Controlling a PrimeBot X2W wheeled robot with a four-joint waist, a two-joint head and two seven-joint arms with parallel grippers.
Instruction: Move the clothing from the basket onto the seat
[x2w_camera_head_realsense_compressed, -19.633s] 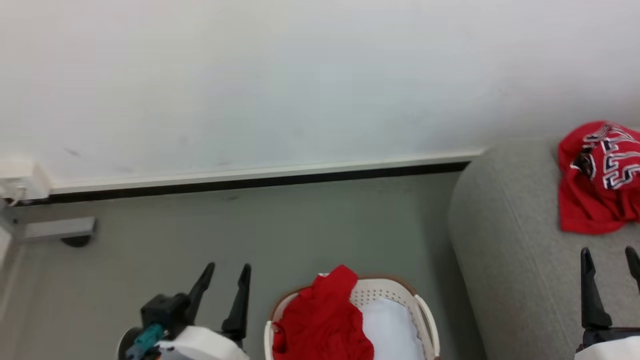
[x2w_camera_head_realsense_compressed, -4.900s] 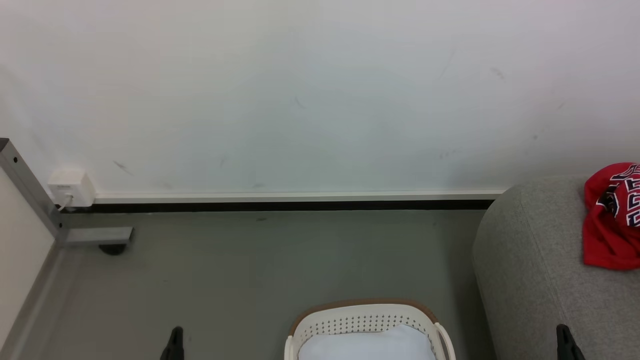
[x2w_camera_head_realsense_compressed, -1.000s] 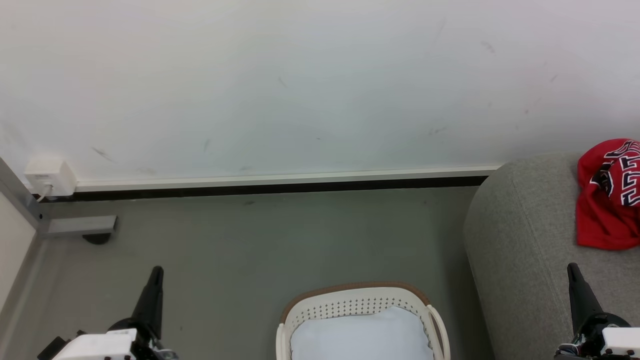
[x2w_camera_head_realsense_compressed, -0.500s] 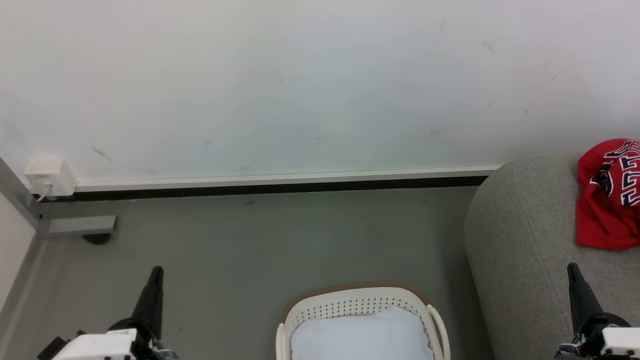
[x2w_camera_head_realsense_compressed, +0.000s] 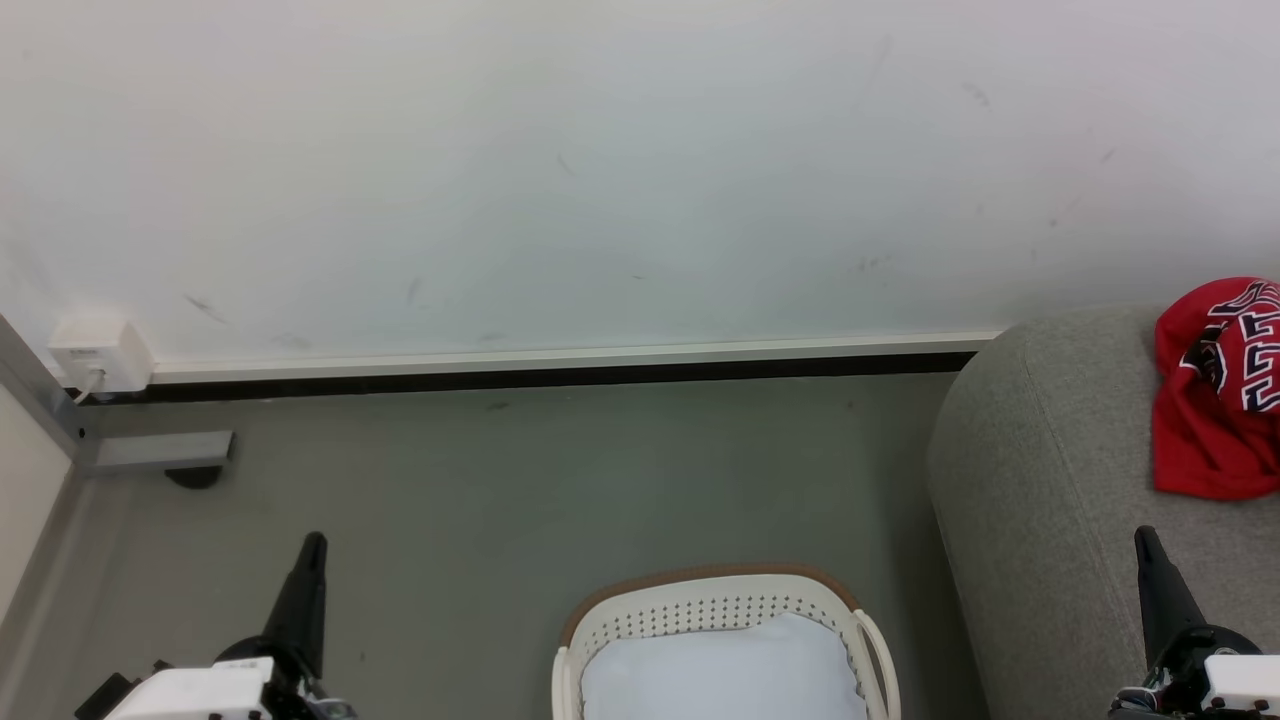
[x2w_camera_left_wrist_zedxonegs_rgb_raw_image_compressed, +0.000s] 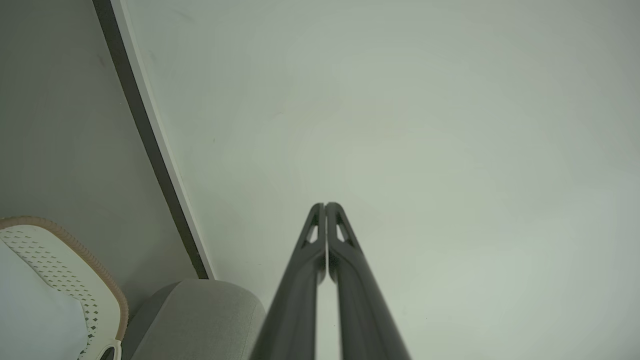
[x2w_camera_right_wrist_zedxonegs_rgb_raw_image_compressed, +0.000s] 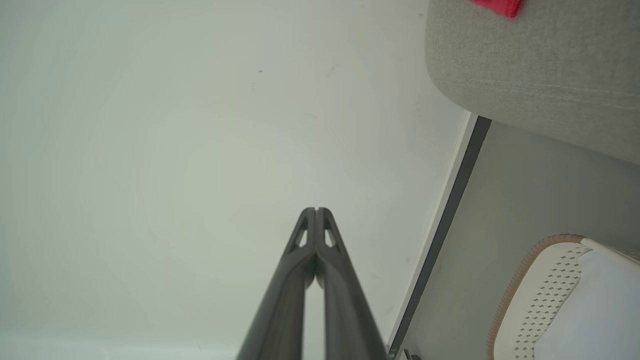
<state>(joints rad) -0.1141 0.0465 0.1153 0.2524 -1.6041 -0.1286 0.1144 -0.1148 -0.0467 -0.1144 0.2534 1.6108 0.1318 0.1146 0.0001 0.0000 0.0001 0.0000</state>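
Observation:
A red jersey (x2w_camera_head_realsense_compressed: 1215, 390) with black-and-white numerals lies crumpled on the light grey sofa (x2w_camera_head_realsense_compressed: 1040, 500) at the right; a red scrap of the jersey (x2w_camera_right_wrist_zedxonegs_rgb_raw_image_compressed: 497, 5) peeks over the sofa arm (x2w_camera_right_wrist_zedxonegs_rgb_raw_image_compressed: 530, 65). The cream basket (x2w_camera_head_realsense_compressed: 715, 610) with a brown rim stands on the floor at bottom centre, holding a pale white cloth (x2w_camera_head_realsense_compressed: 720, 675) and no red garment. My left gripper (x2w_camera_head_realsense_compressed: 308, 560) is shut and empty left of the basket; its fingers (x2w_camera_left_wrist_zedxonegs_rgb_raw_image_compressed: 325, 212) meet at the tips. My right gripper (x2w_camera_head_realsense_compressed: 1146, 550) is shut and empty over the sofa's front.
A white wall with a dark baseboard (x2w_camera_head_realsense_compressed: 520, 378) runs behind. A white socket box (x2w_camera_head_realsense_compressed: 98, 352) and a grey metal frame foot (x2w_camera_head_realsense_compressed: 150, 452) sit at the left. Grey floor (x2w_camera_head_realsense_compressed: 520, 480) spreads between wall and basket.
Nothing has moved in the last second. Since the earliest frame the red garment that lay in the basket is gone from it and both grippers have shut.

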